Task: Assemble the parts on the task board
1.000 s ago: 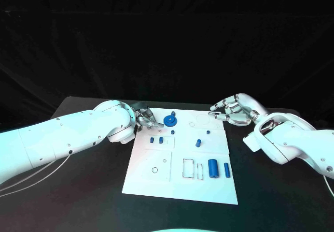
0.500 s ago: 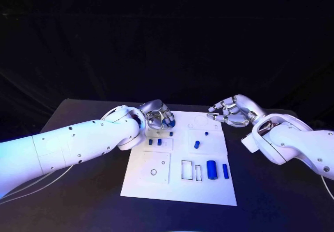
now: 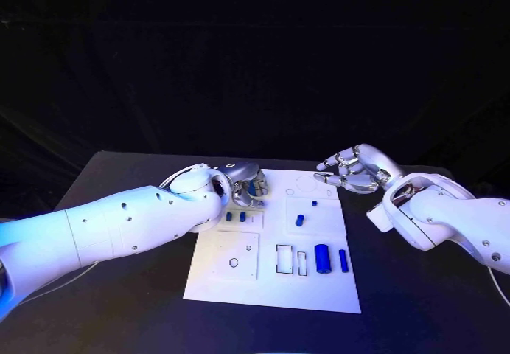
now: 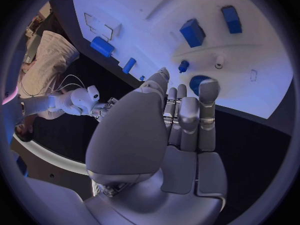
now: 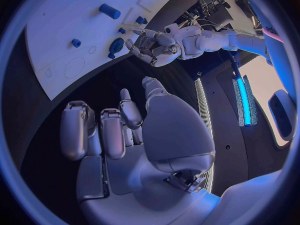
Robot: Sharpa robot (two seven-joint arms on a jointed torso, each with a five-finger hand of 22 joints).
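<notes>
The white task board point(image 3: 276, 280) lies mid-table. My left hand point(image 3: 247, 190) hovers over its far left corner, fingers curled over a round blue part point(image 4: 200, 82); I cannot tell whether a fingertip point(image 4: 209, 87) touches it. Two small blue parts point(image 3: 237, 217) lie just below the hand, another point(image 3: 300, 219) sits mid-board, and a thick blue cylinder point(image 3: 322, 257) lies beside a thin one point(image 3: 343, 258). My right hand point(image 3: 356, 168) hangs off the board's far right corner, fingers curled in and holding nothing. The right wrist view shows the left hand point(image 5: 153, 47) next to the round part point(image 5: 116, 45).
Rectangular and round recesses point(image 3: 287, 258) mark the board's near half. Black table point(image 3: 117, 295) surrounds the board on every side. My left forearm point(image 3: 117, 228) slants across the table's left part, and the right forearm point(image 3: 446, 221) lies to the right of the board.
My left hand has moved from beside the round blue part to over it, hiding it in the head view. The right hand has hardly moved.
</notes>
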